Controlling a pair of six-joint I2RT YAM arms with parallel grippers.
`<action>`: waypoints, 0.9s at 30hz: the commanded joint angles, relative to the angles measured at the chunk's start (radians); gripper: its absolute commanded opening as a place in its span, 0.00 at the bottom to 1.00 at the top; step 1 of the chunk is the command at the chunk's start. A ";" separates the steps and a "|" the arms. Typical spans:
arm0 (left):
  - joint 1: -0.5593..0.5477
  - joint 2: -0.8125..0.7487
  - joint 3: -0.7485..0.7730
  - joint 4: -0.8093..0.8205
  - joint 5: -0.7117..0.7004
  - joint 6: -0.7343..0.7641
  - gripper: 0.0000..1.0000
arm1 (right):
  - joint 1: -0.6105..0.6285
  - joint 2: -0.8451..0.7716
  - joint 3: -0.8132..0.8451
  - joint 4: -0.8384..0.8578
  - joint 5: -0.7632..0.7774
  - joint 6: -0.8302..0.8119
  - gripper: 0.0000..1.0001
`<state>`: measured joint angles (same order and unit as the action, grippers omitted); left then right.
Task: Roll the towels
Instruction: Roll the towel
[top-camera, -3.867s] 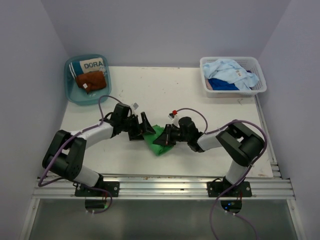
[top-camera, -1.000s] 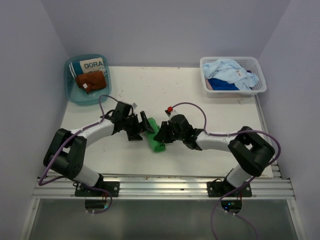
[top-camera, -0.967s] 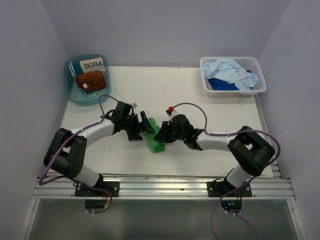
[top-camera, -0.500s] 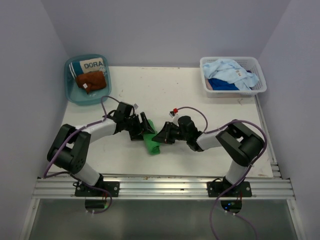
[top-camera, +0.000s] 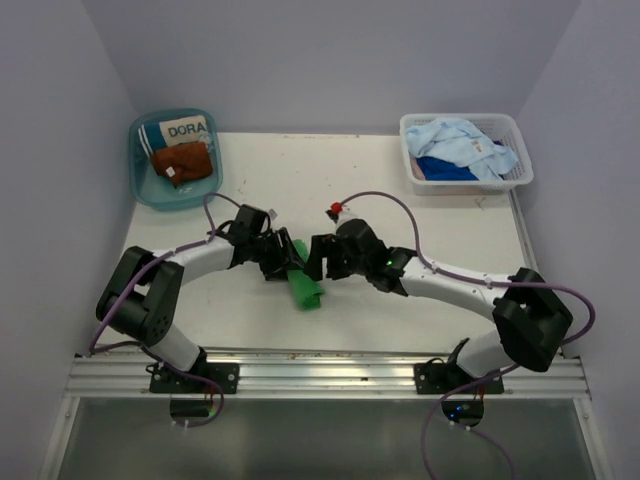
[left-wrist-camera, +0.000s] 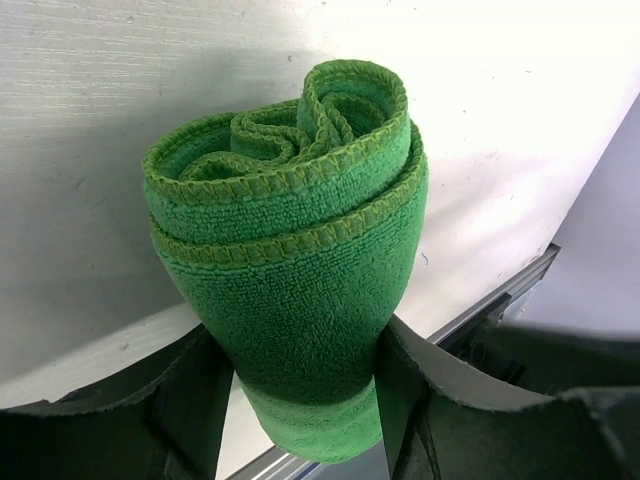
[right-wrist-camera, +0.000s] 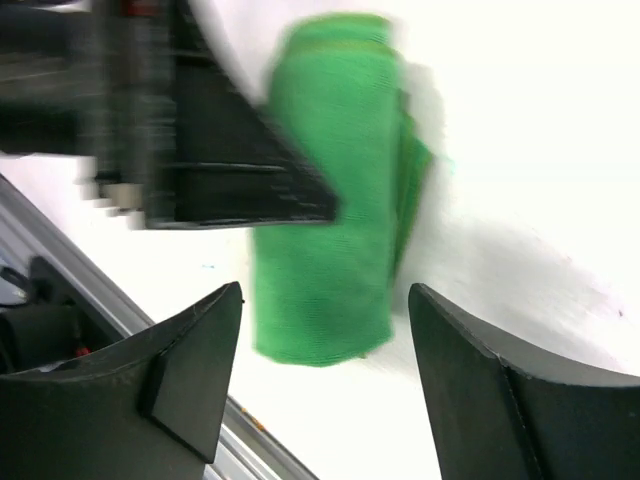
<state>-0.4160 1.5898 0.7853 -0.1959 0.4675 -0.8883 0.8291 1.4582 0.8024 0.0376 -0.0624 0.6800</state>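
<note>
A bright green towel (top-camera: 305, 286), rolled into a tight cylinder, lies on the white table just left of centre. My left gripper (top-camera: 284, 262) is around its middle. In the left wrist view the roll (left-wrist-camera: 290, 230) sits end-on between both fingers (left-wrist-camera: 200, 390), which press its sides, so my left gripper (left-wrist-camera: 300, 345) is shut on it. My right gripper (top-camera: 320, 258) stands open beside the roll's right side, not touching it. In the right wrist view the green roll (right-wrist-camera: 330, 250) lies beyond my spread right gripper (right-wrist-camera: 325, 300), with the left gripper's finger (right-wrist-camera: 250, 180) against it.
A teal basin (top-camera: 140, 182) at the back left holds the DORA item (top-camera: 186, 130) and a rust-brown towel (top-camera: 182, 162). A white basket (top-camera: 412, 165) at the back right holds light blue (top-camera: 462, 140) and dark blue (top-camera: 445, 170) towels. A metal rail (top-camera: 330, 362) runs along the near edge.
My right gripper has opened, let go of the green roll and drawn back a little. My left gripper has closed onto the roll's middle. The right arm has stretched out flatter.
</note>
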 joint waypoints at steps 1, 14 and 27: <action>-0.007 0.007 0.023 -0.008 -0.006 -0.018 0.57 | 0.137 0.005 0.193 -0.350 0.341 -0.246 0.73; -0.009 -0.007 0.035 -0.037 -0.029 -0.023 0.57 | 0.441 0.375 0.506 -0.562 0.742 -0.373 0.80; -0.009 -0.039 0.034 -0.068 -0.026 -0.001 0.86 | 0.420 0.324 0.388 -0.404 0.667 -0.353 0.31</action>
<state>-0.4213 1.5890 0.7948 -0.2371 0.4427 -0.9012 1.2709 1.8599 1.2346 -0.4370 0.6334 0.3099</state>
